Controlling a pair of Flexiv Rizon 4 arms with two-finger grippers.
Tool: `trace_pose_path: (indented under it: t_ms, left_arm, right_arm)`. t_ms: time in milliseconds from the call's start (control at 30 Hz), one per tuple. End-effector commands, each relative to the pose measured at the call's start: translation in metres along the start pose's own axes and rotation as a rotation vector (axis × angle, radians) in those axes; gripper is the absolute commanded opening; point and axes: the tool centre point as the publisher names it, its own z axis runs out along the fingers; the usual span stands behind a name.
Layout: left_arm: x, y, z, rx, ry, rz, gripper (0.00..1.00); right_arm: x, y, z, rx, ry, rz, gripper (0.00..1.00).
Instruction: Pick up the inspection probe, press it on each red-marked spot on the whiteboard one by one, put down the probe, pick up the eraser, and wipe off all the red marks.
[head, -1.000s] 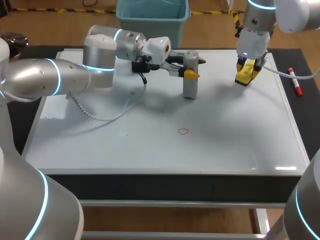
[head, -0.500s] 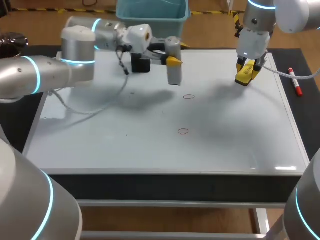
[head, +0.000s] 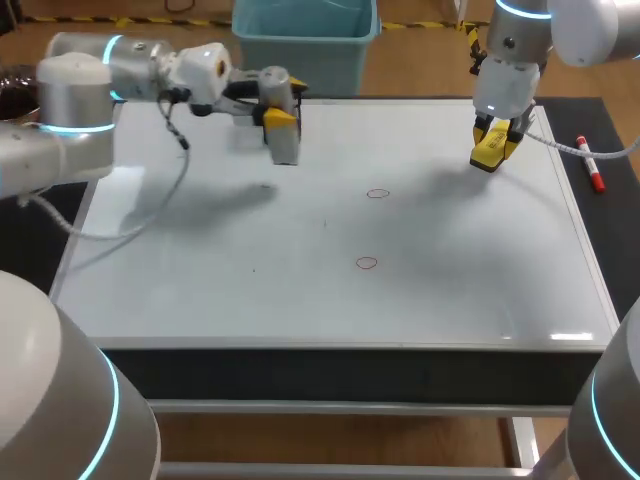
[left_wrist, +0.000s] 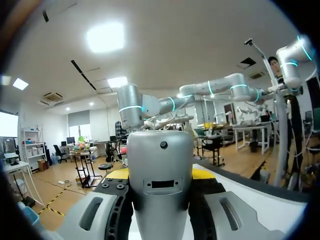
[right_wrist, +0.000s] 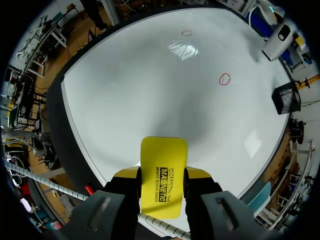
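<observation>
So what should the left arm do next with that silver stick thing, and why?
Probably lower the probe onto the whiteboard near its far edge and let go. The left gripper holds it by that edge, away from both red marks, and the right gripper already holds the eraser.
</observation>
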Motion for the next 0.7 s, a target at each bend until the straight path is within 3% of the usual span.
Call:
trace_pose_path:
  t_ms: [33,433,700]
  left_arm:
    - [0.029,-0.009,-0.025,-0.069,-0.211,0.001,0.0]
    - [0.043,-0.006,-0.08,-0.074,-0.32,-0.067,0.0]
    - [0.044,0.0,-0.098,-0.061,-0.345,-0.141,0.0]
  right_arm:
    - [0.0,-0.001,-0.001,0.002,0.004,-0.002,0.0]
    - [0.0,-0.001,-0.001,0.002,0.004,-0.002,0.0]
    - [0.0,-0.001,-0.001,0.002,0.004,-0.002,0.0]
